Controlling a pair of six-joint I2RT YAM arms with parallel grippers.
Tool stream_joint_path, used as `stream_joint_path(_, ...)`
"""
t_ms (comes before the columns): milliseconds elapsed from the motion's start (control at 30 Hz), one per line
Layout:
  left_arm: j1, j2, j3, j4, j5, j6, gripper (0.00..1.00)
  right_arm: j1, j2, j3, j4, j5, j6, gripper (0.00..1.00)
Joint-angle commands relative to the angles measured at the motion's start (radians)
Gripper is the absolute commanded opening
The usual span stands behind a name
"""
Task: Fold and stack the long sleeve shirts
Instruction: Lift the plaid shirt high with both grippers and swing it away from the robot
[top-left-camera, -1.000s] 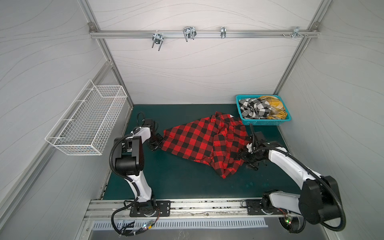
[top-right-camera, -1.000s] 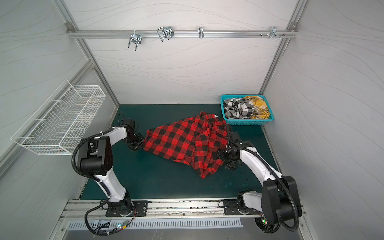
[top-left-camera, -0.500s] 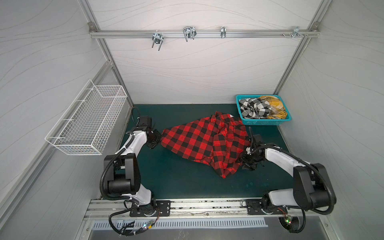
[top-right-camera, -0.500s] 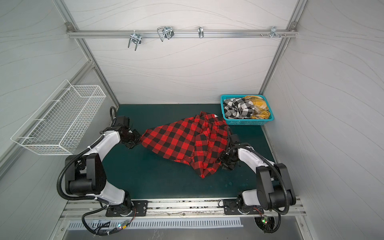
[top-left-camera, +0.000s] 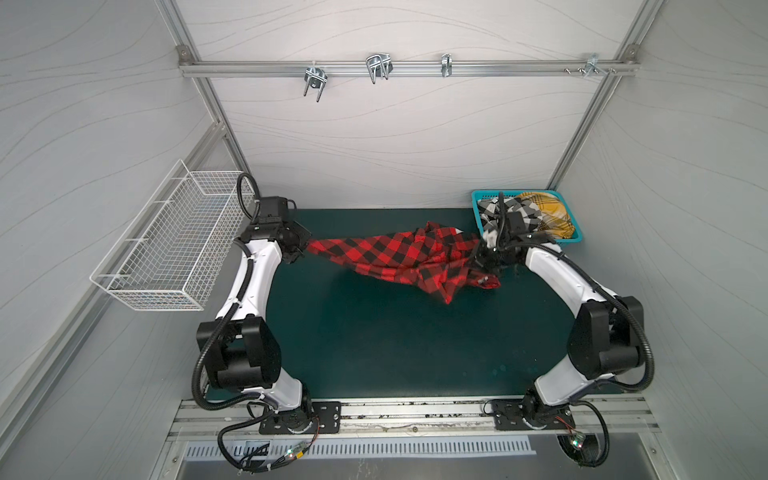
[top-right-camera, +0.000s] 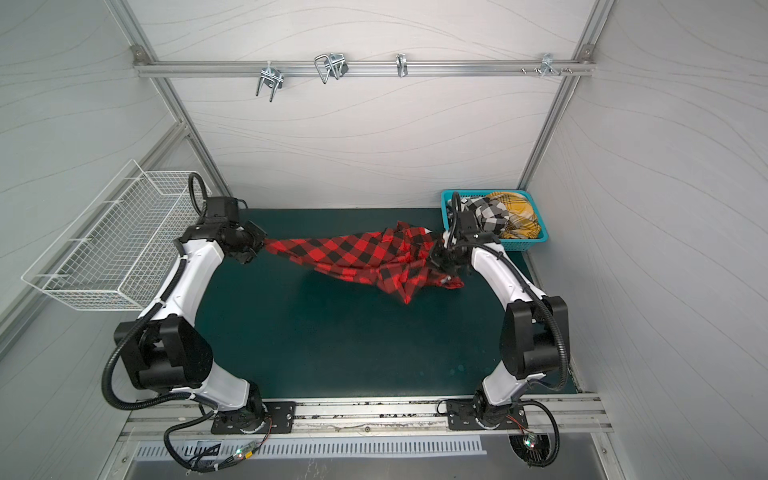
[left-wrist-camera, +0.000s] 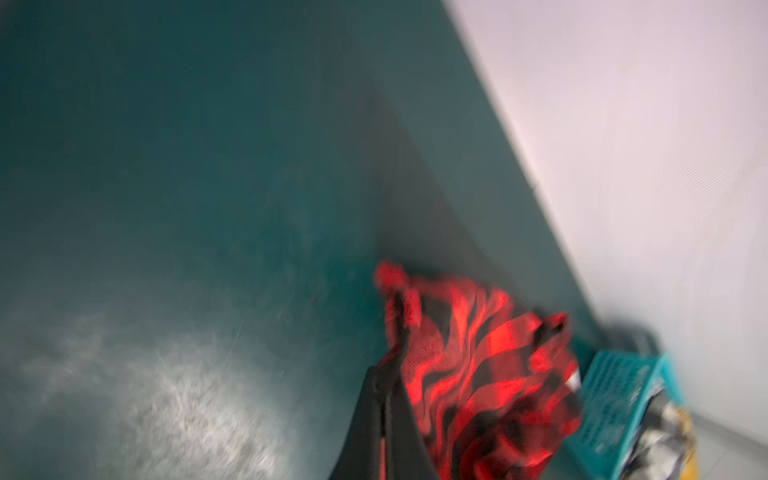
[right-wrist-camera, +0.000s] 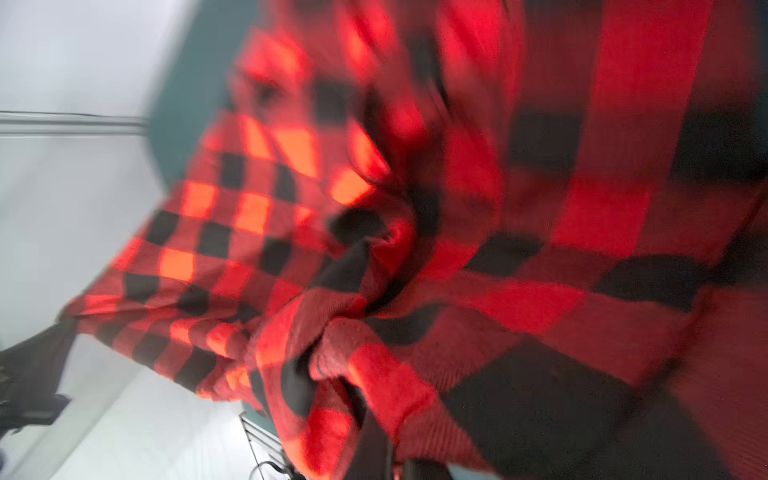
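Now the red-and-black shirt (top-left-camera: 399, 253) is hanging stretched between the two grippers in both top views, just beside the turquoise basket (top-left-camera: 486, 193). The left gripper (top-left-camera: 306, 246), at the shirt's end far from the basket, is pinching one corner with its jaws pressed together. The right gripper (top-left-camera: 478, 254), right by the basket's corner, is clamping down on the bunched other end. Loose folds are drooping below it toward the green mat (top-left-camera: 374, 345); whether they are touching it cannot be told. Inside the basket the black-and-white shirt (top-left-camera: 524, 210) and the mustard plaid shirt (top-left-camera: 550, 214) are lying crumpled side by side.
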Motion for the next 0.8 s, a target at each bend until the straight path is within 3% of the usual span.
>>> stream_joint_path(0,0.091,-0.128,0.078,-0.128,-0.173,-0.073,0.00,-0.002,0.024,0.243,-0.118,-0.035,-0.051,0.00)
stream_joint_path(100,0.126,-0.239,0.031,-0.168,-0.189,-0.065,0.00,-0.002,0.039,0.370,-0.139,-0.090,-0.065,0.00)
stream_joint_path(167,0.127,-0.309,-0.047,-0.179,-0.194,-0.052,0.00,-0.002,0.010,0.327,-0.134,-0.090,-0.067,0.00)
stream_joint_path(367,0.094,-0.459,-0.420,-0.162,-0.053,-0.063,0.00,-0.032,-0.140,-0.131,-0.066,-0.064,-0.089,0.00)
stream_joint_path(567,-0.082,-0.550,-0.725,-0.155,-0.078,-0.082,0.00,-0.087,-0.290,-0.605,0.014,-0.086,-0.072,0.00)
stream_joint_path(667,-0.166,-0.562,-0.851,-0.113,-0.116,-0.128,0.00,-0.087,-0.312,-0.717,0.051,-0.086,-0.066,0.00)
stream_joint_path(767,-0.198,-0.507,-0.882,-0.042,-0.115,-0.141,0.00,-0.082,-0.235,-0.686,0.071,-0.083,-0.063,0.00)
